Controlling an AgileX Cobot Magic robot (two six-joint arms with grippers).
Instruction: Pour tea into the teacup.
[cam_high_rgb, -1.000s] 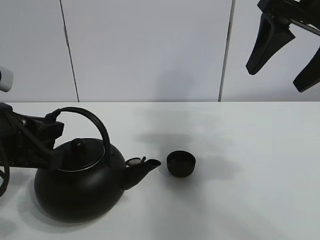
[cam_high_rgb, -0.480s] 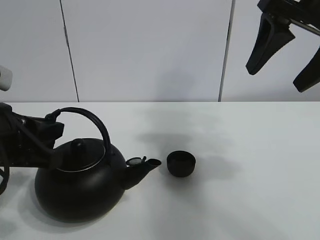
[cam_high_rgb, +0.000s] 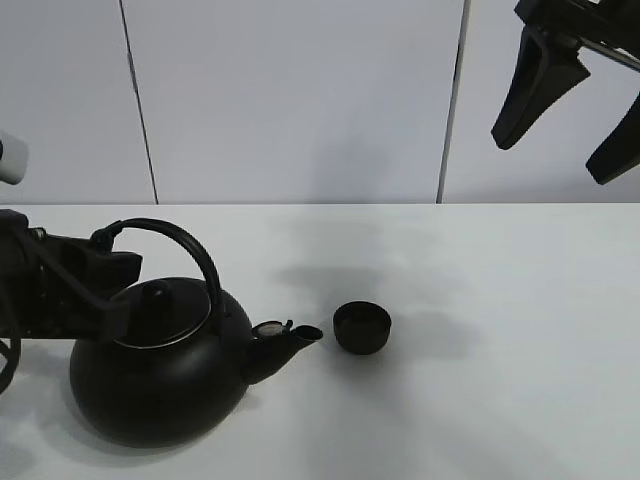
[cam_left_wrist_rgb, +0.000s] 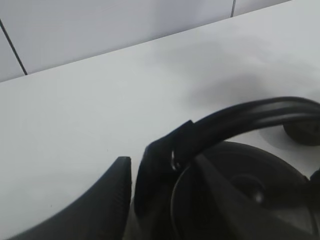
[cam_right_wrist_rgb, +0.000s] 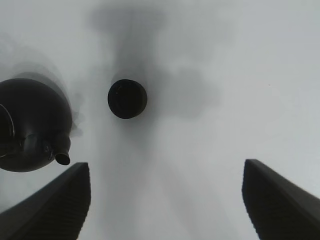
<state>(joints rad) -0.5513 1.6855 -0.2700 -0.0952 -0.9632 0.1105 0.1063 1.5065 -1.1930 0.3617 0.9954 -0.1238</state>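
white table (cam_high_rgb: 500, 380) | kettle (cam_high_rgb: 160, 380) (spout beside teacup (cam_high_rgb: 361, 327)) | left gripper (cam_high_rgb: 105, 275) on handle

one kettle (cam_high_rgb: 160, 375), one teacup (cam_high_rgb: 362, 328)

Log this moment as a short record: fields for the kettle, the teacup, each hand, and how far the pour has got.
kettle: black kettle, on the white table, spout toward the cup
teacup: small black teacup, upright, just beyond the spout tip, apart from it
left hand: left hand at the kettle's arched handle; whether it is closed on it cannot be told
right hand: right hand open, raised high above the table, holding nothing
pour: over; no tea visible leaving the spout
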